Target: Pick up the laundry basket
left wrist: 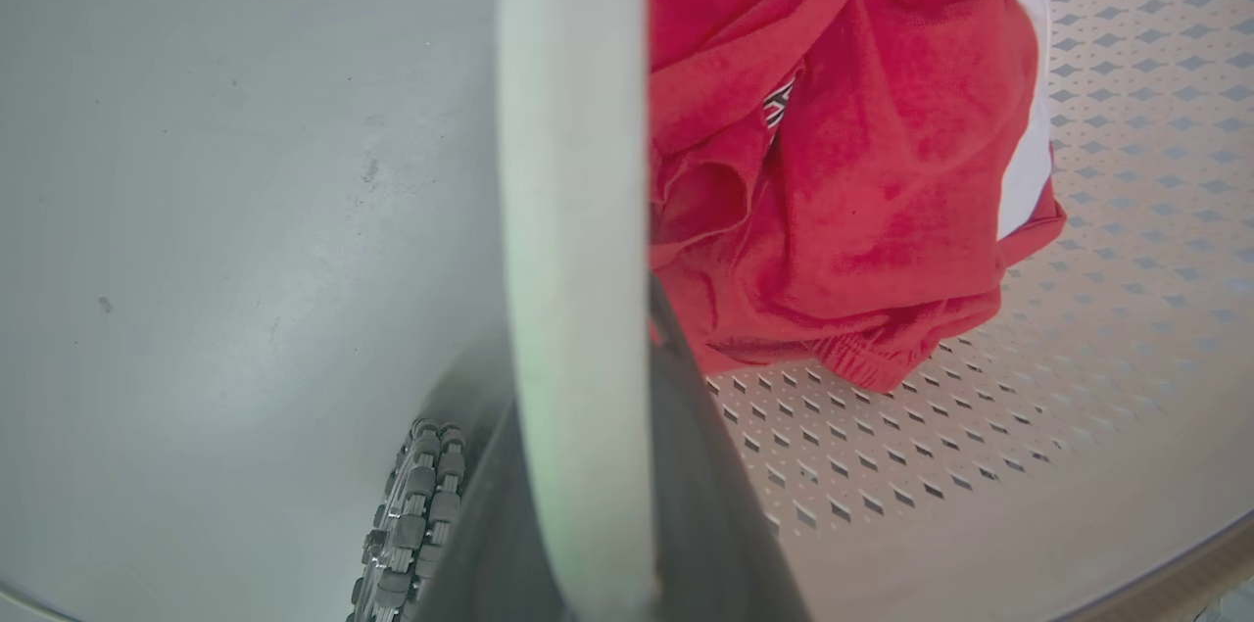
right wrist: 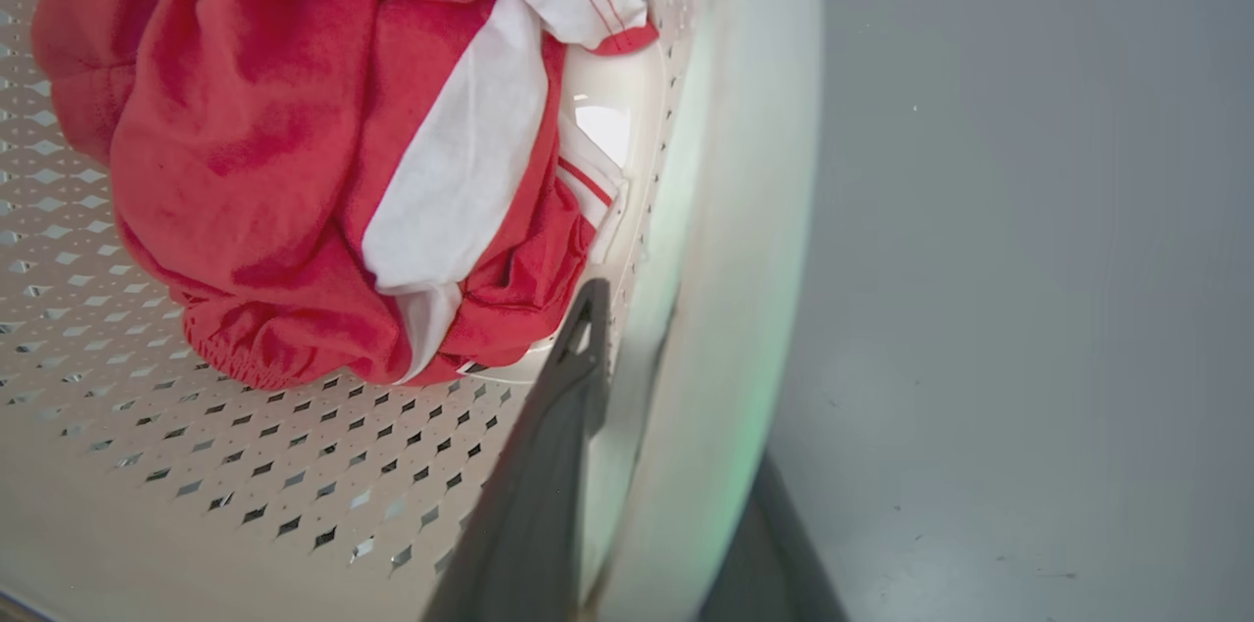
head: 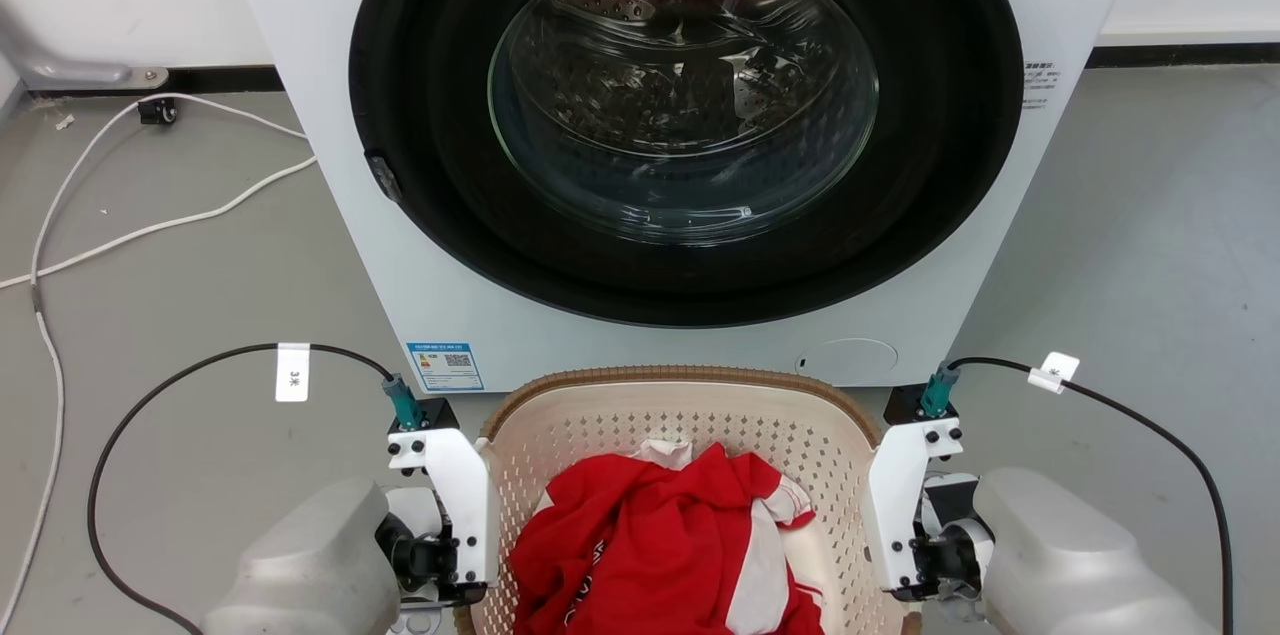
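Head view: finding the laundry basket (head: 600, 435) sitting on the floor (head: 1150, 265) at six o'clock, just before the washing machine (head: 650, 345) at twelve, and holding a red-and-white garment (head: 650, 545). Spotting the left gripper (head: 445, 540) at seven o'clock against the basket's left side, and the right gripper (head: 915, 540) at five against its right.

Left wrist view: looking along dark fingers (left wrist: 705, 504) straddling a pale blurred band, probably the basket's edge or handle, running from six to twelve. Apparently clamping it, nearly closed.

Right wrist view: seeing much the same, with one finger (right wrist: 549, 465) inside the perforated wall near six o'clock and the other outside. Seemingly pinching that side.

Judging the handling: expecting a light plastic shell, stiff yet flexing a little, smooth enough for slipping. Favouring both sides together, rising evenly and level, avoiding tipping the soft cloth out.
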`<state>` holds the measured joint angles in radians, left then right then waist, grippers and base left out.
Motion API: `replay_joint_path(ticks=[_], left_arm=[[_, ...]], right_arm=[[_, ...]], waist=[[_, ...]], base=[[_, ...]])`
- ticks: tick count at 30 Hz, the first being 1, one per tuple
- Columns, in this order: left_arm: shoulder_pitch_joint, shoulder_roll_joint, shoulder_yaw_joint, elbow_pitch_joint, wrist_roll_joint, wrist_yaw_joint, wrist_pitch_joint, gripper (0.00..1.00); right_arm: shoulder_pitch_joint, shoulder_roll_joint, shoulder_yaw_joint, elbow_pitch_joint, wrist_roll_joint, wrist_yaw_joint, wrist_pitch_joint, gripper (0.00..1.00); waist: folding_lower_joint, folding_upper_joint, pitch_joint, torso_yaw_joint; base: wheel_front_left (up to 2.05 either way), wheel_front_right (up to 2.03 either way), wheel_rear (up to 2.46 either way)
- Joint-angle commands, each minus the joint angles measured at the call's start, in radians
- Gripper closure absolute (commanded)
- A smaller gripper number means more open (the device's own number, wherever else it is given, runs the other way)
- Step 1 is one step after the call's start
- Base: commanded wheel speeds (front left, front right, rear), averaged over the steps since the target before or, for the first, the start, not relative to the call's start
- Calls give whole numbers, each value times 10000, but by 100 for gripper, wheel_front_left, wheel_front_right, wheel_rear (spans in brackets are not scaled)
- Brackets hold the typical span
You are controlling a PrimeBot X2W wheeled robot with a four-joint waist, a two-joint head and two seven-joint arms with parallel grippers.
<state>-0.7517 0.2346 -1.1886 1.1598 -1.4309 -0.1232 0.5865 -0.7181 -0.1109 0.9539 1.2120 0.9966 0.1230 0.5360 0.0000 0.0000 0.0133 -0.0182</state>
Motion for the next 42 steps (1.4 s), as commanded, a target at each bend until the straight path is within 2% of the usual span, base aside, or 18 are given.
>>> replay_joint_path(ticks=[1, 42], left_arm=[[-17, -343, 8, -188, -117, -136, -35, 100], [59, -362, -107, -192, -246, -137, -212, 100]], right_arm=[[-184, 342, 33, -161, 136, 140, -77, 100], [-185, 367, 587, 11, 807, 141, -141, 100]], waist=[[0, 0, -2, 0], [0, 0, 23, 22]], base=[[0, 0, 0], [0, 0, 0]])
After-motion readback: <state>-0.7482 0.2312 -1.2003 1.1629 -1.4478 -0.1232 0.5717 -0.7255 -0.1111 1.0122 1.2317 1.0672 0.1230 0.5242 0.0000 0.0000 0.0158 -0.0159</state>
